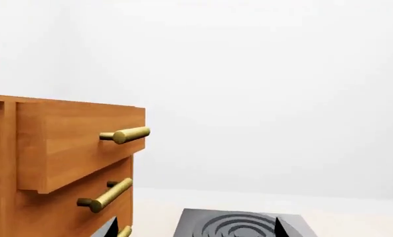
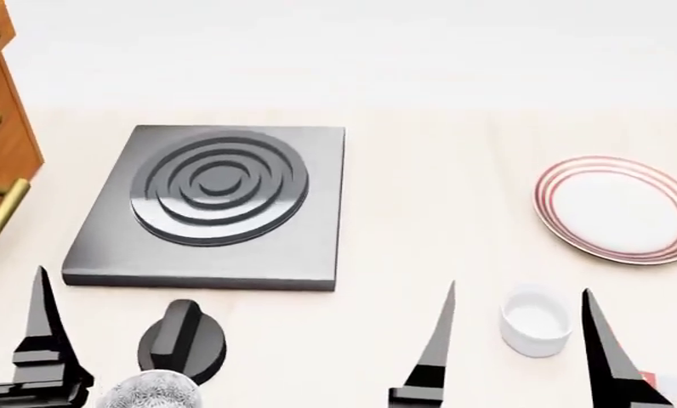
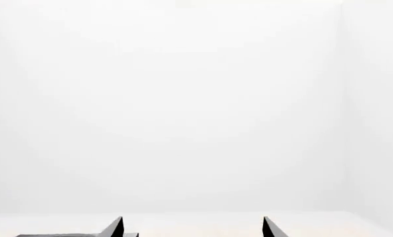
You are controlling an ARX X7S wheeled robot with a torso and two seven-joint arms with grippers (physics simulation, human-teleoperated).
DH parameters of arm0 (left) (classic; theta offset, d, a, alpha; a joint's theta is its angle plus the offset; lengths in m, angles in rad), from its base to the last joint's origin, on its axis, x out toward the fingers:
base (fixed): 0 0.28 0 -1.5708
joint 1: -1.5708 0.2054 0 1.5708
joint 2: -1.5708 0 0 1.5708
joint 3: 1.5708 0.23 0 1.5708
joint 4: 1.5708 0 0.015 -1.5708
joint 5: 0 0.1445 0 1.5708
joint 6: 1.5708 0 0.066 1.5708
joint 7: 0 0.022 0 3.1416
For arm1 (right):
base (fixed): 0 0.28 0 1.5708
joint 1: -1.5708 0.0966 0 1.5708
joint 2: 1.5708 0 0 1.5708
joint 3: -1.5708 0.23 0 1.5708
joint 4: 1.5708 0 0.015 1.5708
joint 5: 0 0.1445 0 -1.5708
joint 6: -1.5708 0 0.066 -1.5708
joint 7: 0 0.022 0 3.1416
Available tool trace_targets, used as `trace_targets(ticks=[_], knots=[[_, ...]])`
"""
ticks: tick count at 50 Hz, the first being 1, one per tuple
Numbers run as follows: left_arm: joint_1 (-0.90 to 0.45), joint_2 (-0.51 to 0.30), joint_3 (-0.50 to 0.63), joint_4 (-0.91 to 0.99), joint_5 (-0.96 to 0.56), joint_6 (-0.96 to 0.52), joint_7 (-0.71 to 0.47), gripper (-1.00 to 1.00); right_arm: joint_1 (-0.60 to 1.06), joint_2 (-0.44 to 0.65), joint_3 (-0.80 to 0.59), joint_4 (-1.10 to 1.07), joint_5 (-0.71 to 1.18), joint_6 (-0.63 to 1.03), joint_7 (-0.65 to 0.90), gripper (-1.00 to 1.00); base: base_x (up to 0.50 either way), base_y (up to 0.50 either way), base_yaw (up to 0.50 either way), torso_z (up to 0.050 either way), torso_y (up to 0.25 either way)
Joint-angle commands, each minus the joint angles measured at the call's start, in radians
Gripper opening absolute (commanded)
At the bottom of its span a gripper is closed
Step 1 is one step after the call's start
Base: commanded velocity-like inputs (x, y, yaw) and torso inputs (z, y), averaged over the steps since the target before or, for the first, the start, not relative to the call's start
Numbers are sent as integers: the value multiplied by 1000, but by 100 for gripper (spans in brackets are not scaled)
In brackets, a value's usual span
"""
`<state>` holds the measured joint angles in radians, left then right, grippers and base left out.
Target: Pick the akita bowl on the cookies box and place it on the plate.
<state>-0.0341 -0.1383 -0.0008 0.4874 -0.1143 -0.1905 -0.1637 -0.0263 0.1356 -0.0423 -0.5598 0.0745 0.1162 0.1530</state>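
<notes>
The plate (image 2: pixel 619 208), white with red rings, lies at the right of the counter. At the bottom right corner a red-and-white sliver of the cookies box (image 2: pixel 675 389) shows; the akita bowl on it is out of view. A speckled look-alike bowl (image 2: pixel 151 392) peeks in at the bottom edge, beside a black knob. My right gripper (image 2: pixel 519 291) is open, its fingers either side of a small white cup (image 2: pixel 535 320) and above it. My left gripper (image 1: pixel 195 228) is open too; one of its fingers (image 2: pixel 42 336) stands at the lower left.
A grey stove plate (image 2: pixel 216 200) with raised rings sits centre-left, with the black knob (image 2: pixel 183 340) in front of it. A wooden drawer cabinet (image 1: pixel 58 158) with brass handles stands at the left edge. A white wall closes the back.
</notes>
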Motion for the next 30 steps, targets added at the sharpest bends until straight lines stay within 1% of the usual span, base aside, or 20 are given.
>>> trace_targets(ticks=[1, 15, 17, 19, 20, 24, 30], knots=[[9, -12, 7, 11, -4, 10, -14, 100, -11, 16, -5, -19, 3, -27, 13, 100, 500, 0, 0, 0, 0], [9, -23, 12, 6, -14, 17, -27, 100, -19, 31, -11, -18, -14, -70, 33, 100, 500, 0, 0, 0, 1], [10, -25, 13, 5, -15, 17, -29, 100, -13, 30, -4, -13, 40, -46, 20, 100, 500, 0, 0, 0, 0], [11, -26, 14, 6, -16, 18, -30, 100, -11, 31, -4, 3, 47, -52, 18, 100, 500, 0, 0, 0, 0], [11, -27, 14, 5, -17, 18, -31, 100, -17, 31, -7, 10, 54, -86, 9, 100, 0, 0, 0, 0, 0], [11, -30, 16, 4, -21, 19, -34, 100, -11, 37, -2, -1, 72, -45, 15, 100, 0, -6, 0, 0, 0], [11, -34, 18, 2, -25, 21, -38, 100, -9, 41, -1, -1, 88, -39, 16, 100, -181, -477, 0, 0, 0]])
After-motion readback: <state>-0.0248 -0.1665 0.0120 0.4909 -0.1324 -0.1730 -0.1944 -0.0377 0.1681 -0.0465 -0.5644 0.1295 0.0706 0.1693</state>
